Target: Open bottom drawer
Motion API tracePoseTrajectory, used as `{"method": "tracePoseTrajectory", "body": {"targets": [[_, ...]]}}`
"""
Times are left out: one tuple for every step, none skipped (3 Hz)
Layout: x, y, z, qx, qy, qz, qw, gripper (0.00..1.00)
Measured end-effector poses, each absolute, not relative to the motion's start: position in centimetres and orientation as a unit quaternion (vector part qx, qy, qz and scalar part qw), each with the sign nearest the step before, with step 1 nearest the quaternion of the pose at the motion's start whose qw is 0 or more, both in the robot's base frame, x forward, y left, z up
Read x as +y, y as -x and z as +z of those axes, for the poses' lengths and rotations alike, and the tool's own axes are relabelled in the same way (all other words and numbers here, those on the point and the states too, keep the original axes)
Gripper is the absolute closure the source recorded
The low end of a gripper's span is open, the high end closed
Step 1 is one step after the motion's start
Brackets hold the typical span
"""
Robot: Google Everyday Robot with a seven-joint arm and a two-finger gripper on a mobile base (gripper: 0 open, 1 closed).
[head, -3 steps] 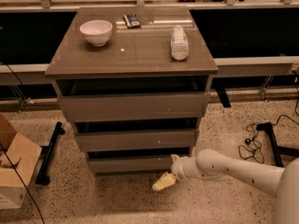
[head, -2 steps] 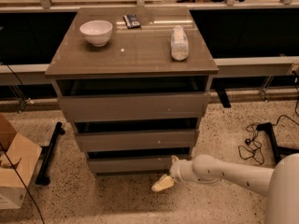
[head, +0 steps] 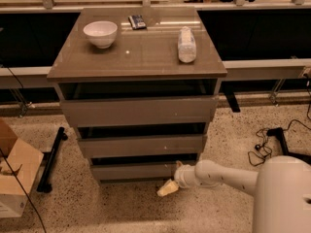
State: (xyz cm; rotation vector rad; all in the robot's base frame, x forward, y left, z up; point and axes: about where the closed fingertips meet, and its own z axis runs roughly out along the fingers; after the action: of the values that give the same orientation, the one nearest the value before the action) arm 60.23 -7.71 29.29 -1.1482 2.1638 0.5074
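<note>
The gripper (head: 166, 189) hangs low over the speckled floor (head: 121, 208), just in front of and below the right end of the bottom drawer (head: 131, 171). It is fully open; it grasps nothing that I can see. The white arm (head: 223, 174) reaches in from the right.

The bottom drawer is the lowest of three grey fronts in the cabinet (head: 141, 62). It sits under the middle drawer (head: 146, 145) and looks closed or nearly so. It has no handle, only a dark gap along its top edge.

The risks, as I judge them:
- The gripper sits below the front, not in the gap. A pull from here would likely slip off the glossy panel or scrape the floor.
- A pull at the right end alone could skew the drawer and jam it.
- If the drawer sticks, the whole cabinet could slide or tip forward. The bottle (head: 186, 44) lying on its side on top could then roll off, and the white bowl (head: 100, 33) could shift.
- The cables (head: 265, 142) on the floor to the right lie near the robot's base and could snag it.

No writing can be read. The bottle's label and the small dark packet (head: 137, 21) at the back of the top are too small to make out.
</note>
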Motion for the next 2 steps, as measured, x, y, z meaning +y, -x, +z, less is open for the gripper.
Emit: {"method": "tracePoseTrajectory", "body": {"targets": [[-7.4, -62.7, 27.0, 0.821, 0.440, 0.194, 0.309, 0.00], [-7.7, -64.9, 24.2, 0.826, 0.433, 0.200, 0.299, 0.00]]}}
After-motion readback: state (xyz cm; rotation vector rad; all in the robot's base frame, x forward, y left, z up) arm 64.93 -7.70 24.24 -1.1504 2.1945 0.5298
